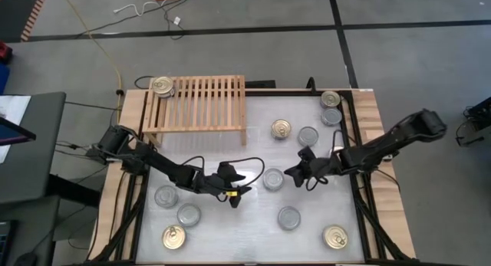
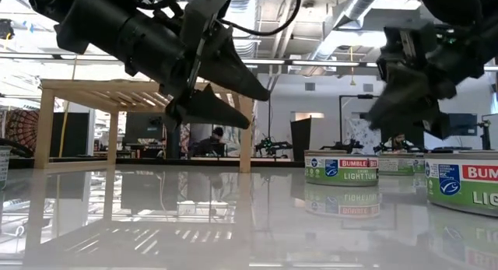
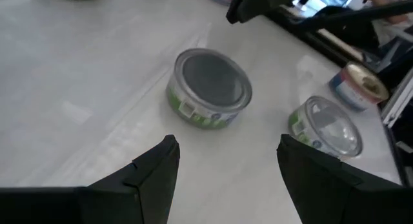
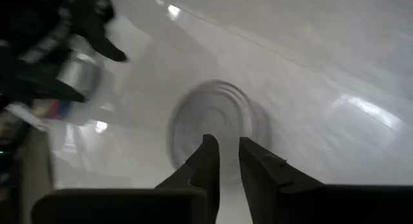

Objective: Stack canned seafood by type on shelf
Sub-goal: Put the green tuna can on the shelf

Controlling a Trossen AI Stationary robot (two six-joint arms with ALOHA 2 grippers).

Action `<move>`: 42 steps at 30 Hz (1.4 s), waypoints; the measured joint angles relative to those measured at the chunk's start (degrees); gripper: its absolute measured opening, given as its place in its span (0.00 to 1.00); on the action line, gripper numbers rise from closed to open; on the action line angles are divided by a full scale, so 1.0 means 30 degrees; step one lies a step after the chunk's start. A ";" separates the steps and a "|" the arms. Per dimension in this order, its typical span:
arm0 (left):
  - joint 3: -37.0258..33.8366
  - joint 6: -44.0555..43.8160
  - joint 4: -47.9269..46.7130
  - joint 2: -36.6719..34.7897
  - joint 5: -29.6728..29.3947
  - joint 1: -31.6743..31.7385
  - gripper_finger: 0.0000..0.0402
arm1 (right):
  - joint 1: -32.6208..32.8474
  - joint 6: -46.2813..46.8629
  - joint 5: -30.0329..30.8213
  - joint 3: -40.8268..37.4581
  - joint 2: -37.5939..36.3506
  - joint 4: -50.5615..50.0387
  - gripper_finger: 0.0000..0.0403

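Shelf (image 1: pixel 196 105) stands at the table's far left; one gold-topped tin (image 1: pixel 162 86) sits on its left end. Other tins are scattered over the tabletop (image 1: pixel 245 228). Left gripper (image 1: pixel 239 193) hovers mid-table, fingers well apart, nothing between them — a silver-topped tin (image 1: pixel 273 178) lies just beyond it. Right gripper (image 1: pixel 294 172) faces that tin from the other side, fingers (image 4: pixel 210 156) nearly together with a narrow gap; the blurred can (image 4: pixel 213 124) ahead is probably the same one.

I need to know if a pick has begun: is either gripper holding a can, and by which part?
Nothing is held. The left gripper is open and empty above the table; the right gripper has its fingers nearly together with nothing between them.
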 joint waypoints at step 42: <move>-0.0007 -0.1779 -0.0646 -0.0016 -0.0033 0.0059 0.62 | 0.0775 0.2061 0.0835 0.0115 0.6241 0.5731 0.18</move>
